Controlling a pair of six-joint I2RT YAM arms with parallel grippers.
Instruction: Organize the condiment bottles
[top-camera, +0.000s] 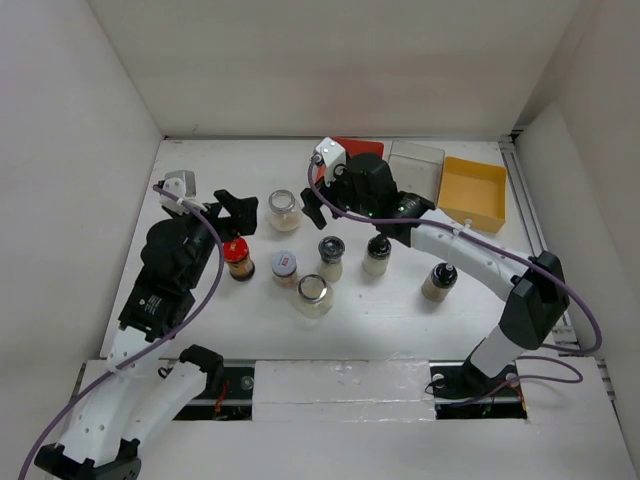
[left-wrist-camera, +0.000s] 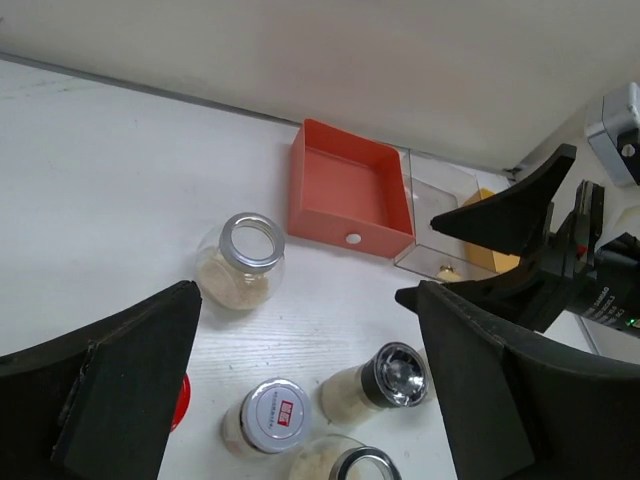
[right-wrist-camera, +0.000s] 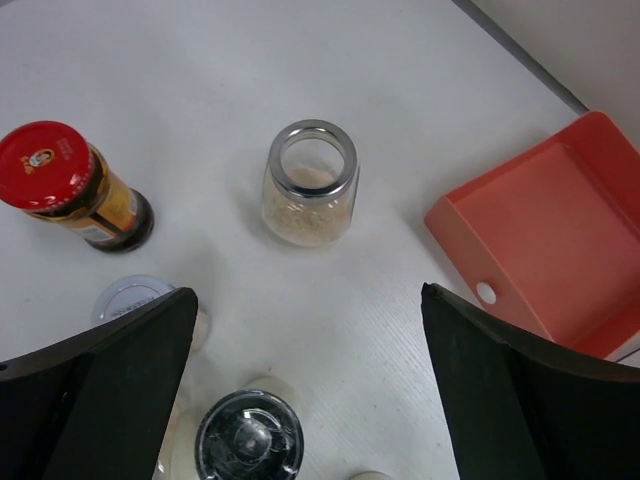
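Note:
Several condiment bottles stand mid-table. In the top view I see an open glass jar (top-camera: 284, 210), a dark red-capped bottle (top-camera: 238, 258), a white-lidded jar (top-camera: 285, 267), a black-capped grinder (top-camera: 331, 257), a second glass jar (top-camera: 312, 295) and two pale black-capped bottles (top-camera: 377, 254) (top-camera: 439, 281). My left gripper (top-camera: 238, 214) hovers open just left of the far glass jar (left-wrist-camera: 240, 260), above the red cap (left-wrist-camera: 180, 400). My right gripper (top-camera: 314, 200) hovers open just right of that same jar (right-wrist-camera: 312, 185). Neither gripper (left-wrist-camera: 305, 390) (right-wrist-camera: 310, 390) holds anything.
A red tray (left-wrist-camera: 350, 190), a clear tray (top-camera: 415, 165) and a yellow tray (top-camera: 472, 193) sit in a row at the back right; the right arm covers most of the red one from above. White walls enclose the table on three sides.

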